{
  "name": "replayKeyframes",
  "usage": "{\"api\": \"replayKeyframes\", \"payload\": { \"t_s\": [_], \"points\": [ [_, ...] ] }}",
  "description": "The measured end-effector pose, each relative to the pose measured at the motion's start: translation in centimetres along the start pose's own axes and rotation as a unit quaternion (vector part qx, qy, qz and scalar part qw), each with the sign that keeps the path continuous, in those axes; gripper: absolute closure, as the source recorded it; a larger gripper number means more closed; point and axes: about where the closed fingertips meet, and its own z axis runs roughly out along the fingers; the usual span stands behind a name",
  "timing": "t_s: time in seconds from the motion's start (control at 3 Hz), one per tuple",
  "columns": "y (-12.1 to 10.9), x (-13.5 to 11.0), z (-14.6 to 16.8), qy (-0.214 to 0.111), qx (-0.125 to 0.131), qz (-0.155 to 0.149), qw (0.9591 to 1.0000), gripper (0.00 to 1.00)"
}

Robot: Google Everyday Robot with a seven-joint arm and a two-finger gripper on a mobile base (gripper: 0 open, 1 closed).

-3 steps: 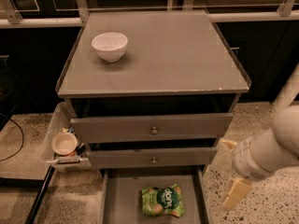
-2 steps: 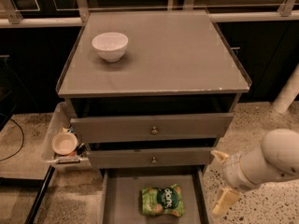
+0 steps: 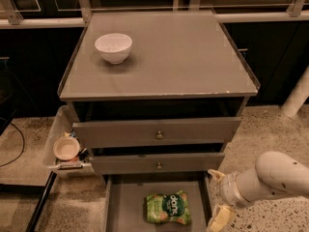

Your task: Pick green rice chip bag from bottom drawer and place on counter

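Grey counter [image 3: 183,57] with white bowl [image 3: 113,47], green rice chip bag [image 3: 168,208] in bottom drawer [image 3: 125,202], tool [image 3: 213,199] released beside drawer

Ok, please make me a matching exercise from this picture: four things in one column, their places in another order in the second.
1 white bowl
2 green rice chip bag
3 gripper
4 tan dish

A in the bottom drawer
B on the counter
C right of the bottom drawer, open
D in the side bin

Pairs: 1-B, 2-A, 3-C, 4-D
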Motion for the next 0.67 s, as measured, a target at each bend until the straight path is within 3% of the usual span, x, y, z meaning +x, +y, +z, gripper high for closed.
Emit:
{"api": "replayKeyframes", "payload": {
  "t_s": [0.33, 0.67],
  "points": [
    [0.0, 0.0, 0.0, 0.0, 0.0, 0.0, 1.0, 0.0],
    [-0.5, 1.5, 2.9, -0.013, 0.002, 0.009, 0.9999, 0.0]
  ]
}}
